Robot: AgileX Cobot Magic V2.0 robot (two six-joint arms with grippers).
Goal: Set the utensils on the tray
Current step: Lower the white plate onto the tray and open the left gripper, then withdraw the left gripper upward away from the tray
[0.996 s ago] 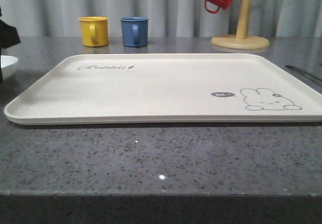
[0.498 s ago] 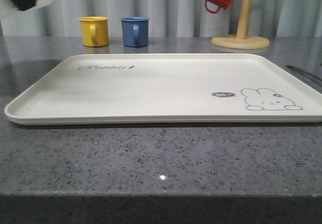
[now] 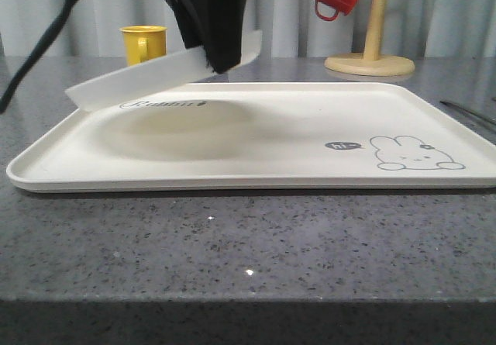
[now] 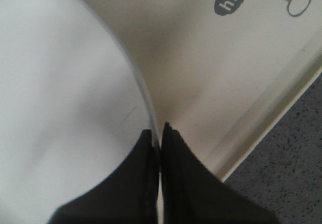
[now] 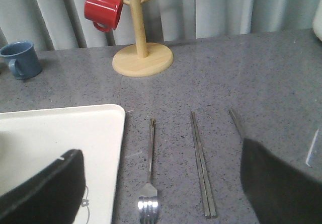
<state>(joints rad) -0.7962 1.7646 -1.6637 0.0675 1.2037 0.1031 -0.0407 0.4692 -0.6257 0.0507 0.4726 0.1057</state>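
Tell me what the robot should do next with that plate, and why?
Probably lower it gently onto the tray and let go. The left gripper has its jaws shut on the rim of the plate, which hangs tilted above the tray's far left part, not resting yet. The fork and chopsticks lie on the counter beside the tray.

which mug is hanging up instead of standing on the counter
The red mug: it hangs on the wooden mug tree. The blue mug and yellow mug stand on the counter.
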